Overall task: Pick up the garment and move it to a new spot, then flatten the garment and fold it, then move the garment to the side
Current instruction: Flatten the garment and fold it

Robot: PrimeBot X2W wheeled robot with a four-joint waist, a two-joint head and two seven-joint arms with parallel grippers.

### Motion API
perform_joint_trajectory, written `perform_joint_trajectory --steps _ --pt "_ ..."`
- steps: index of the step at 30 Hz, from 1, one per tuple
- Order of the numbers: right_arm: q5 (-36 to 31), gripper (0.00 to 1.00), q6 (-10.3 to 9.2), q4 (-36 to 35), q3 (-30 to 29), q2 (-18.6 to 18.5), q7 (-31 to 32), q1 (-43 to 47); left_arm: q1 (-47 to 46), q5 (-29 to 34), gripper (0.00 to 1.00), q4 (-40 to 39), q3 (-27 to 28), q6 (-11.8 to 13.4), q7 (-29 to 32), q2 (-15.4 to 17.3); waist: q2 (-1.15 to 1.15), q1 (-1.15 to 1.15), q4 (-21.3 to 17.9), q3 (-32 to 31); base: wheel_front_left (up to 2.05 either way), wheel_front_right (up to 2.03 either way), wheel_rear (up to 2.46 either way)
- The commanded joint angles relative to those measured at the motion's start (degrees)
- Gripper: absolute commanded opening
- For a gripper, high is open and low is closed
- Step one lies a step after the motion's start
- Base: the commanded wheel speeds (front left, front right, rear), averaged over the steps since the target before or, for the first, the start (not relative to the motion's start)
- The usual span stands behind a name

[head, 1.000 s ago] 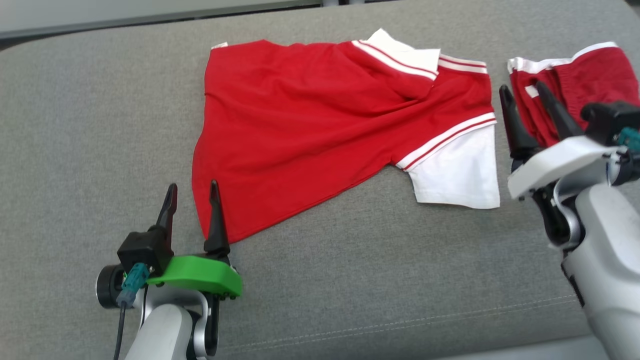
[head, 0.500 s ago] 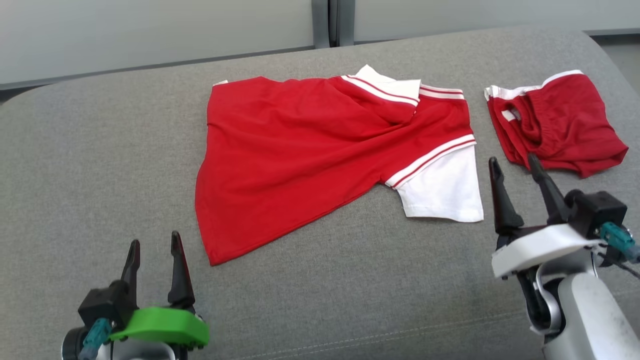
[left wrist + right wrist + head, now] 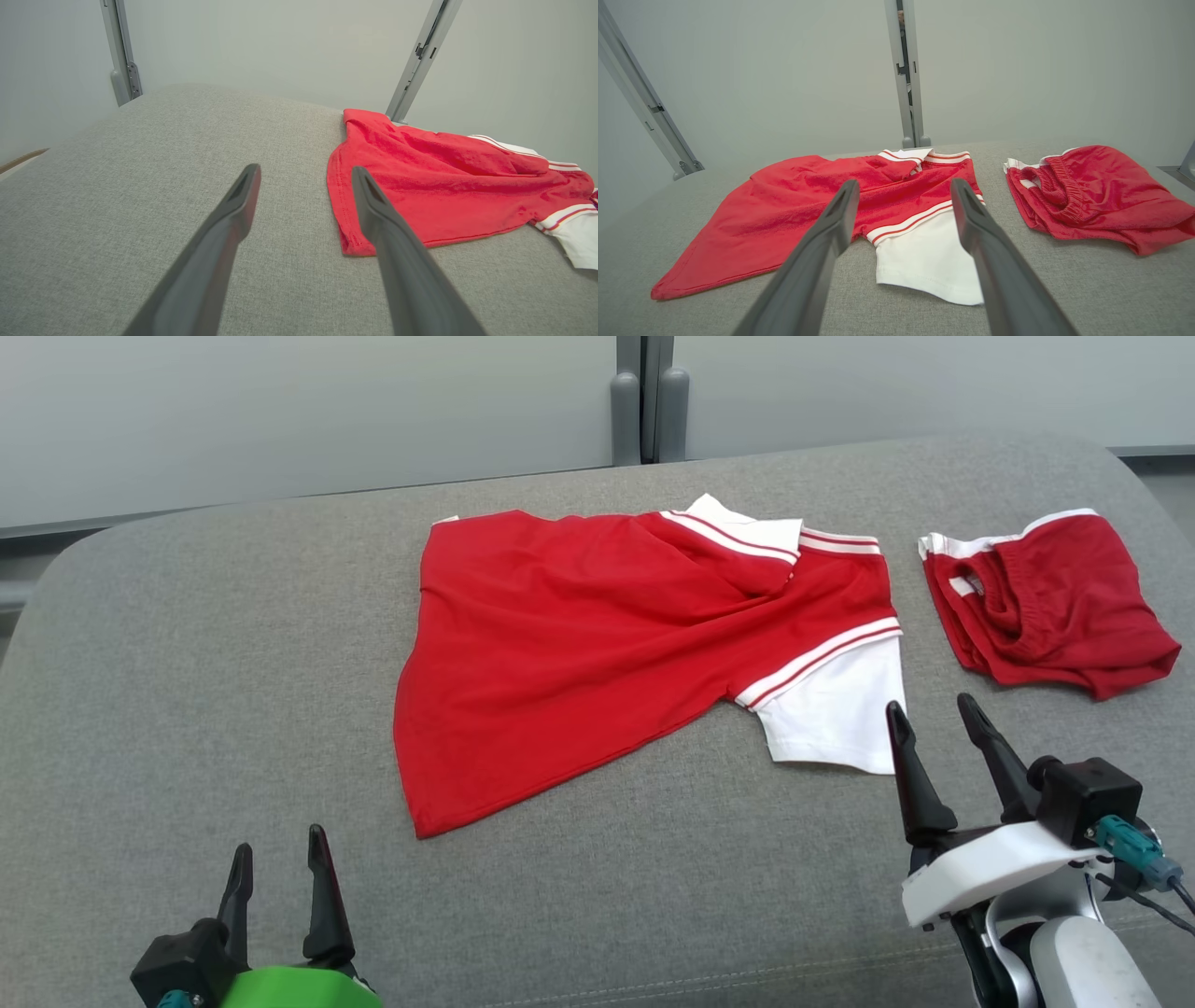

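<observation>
On a grey cushion [image 3: 187, 663] in front of the robot lies a red shirt [image 3: 597, 644] with white sleeves. It is spread out but skewed: the hem runs diagonally, creases cross the body, and the far sleeve is folded in over the red cloth. To its right, apart from it, sits a small bundle of red shorts [image 3: 1046, 616].

A second ago the left hand [image 3: 280, 840] stood right at the shirt's near hem corner and the right hand [image 3: 931, 705] reached up beside the shorts. Now both are drawn back toward the robot. The head camera has lifted too, showing more of the pale wall behind.

The left hand hangs well clear of the hem corner. The right hand points up at the near white sleeve [image 3: 831, 709], fingertips near its edge without gripping it. Both hands are spread wide and empty, pinching no cloth.

This looks like a pause between steps: the shirt seems set in its place, yet flattening and folding appear still to come.
</observation>
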Motion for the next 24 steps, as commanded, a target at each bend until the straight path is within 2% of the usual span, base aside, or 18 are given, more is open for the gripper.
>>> perform_joint_trajectory --steps 1,9,24 --pt "0.14 1.00 -0.02 0.01 0.13 0.28 0.03 0.87 0.79 -0.05 1.00 -0.01 0.05 -0.39 -0.28 0.03 0.00 0.00 0.23 -0.41 0.00 0.00 0.00" --pt "0.29 1.00 -0.02 1.20 0.63 0.58 0.61 1.63 0.97 1.18 1.00 0.62 -0.93 -1.29 -0.41 0.37 0.00 0.00 0.60 -1.19 0.00 0.00 0.00" --pt "0.14 1.00 -0.02 1.44 0.10 0.84 1.46 1.62 -0.12 2.32 1.00 0.74 -1.78 -0.97 -0.49 0.94 0.00 0.00 0.45 -1.07 0.00 0.00 0.00"
